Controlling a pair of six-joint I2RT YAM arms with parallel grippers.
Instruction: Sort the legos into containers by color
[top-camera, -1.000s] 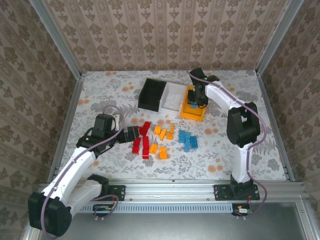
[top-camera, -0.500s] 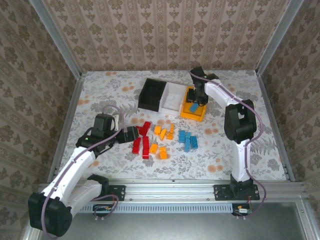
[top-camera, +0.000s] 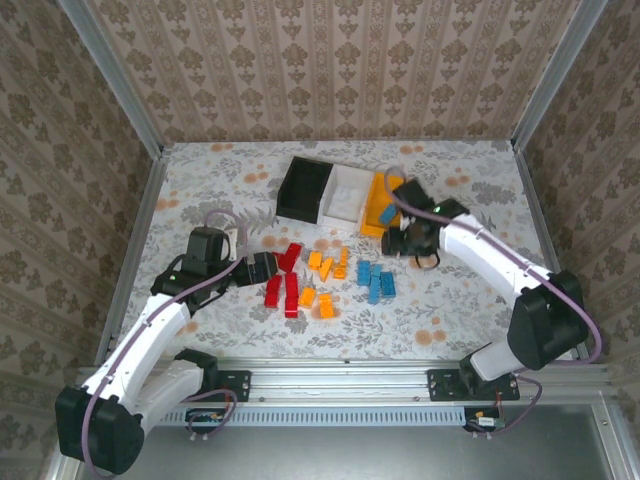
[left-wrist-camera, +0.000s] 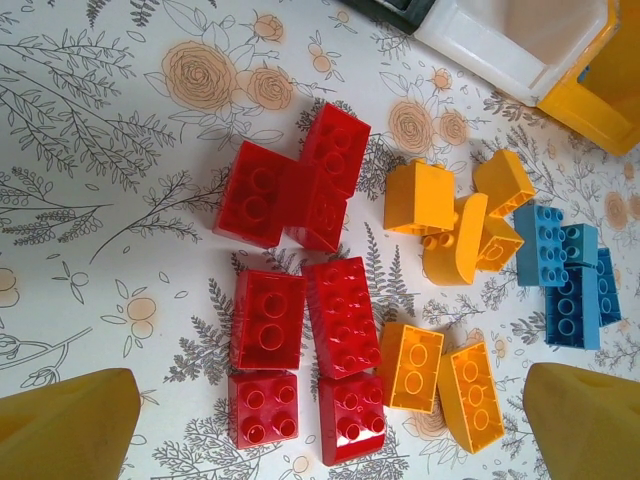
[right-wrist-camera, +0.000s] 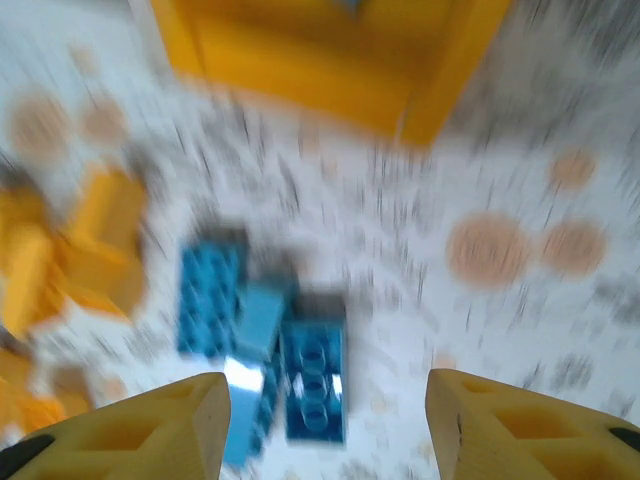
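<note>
Three joined containers stand at the back: black, white and orange-yellow, which has a blue brick in it. On the table in front lie red legos, orange legos and blue legos. My left gripper hangs open just left of the red bricks, its fingers wide apart and holding nothing. Just in front of the orange-yellow bin, my right gripper is open and holds nothing. Its blurred wrist view looks down on the blue bricks.
The table is a flowered white cloth inside patterned walls with metal rails at the sides. The left wrist view catches the white bin's corner and the yellow bin's edge. Bare cloth lies right of the blue bricks.
My right arm has swung from over the orange-yellow bin down toward the blue bricks, with its jaws now apart. A blue brick now lies in that bin. The left arm has not moved.
</note>
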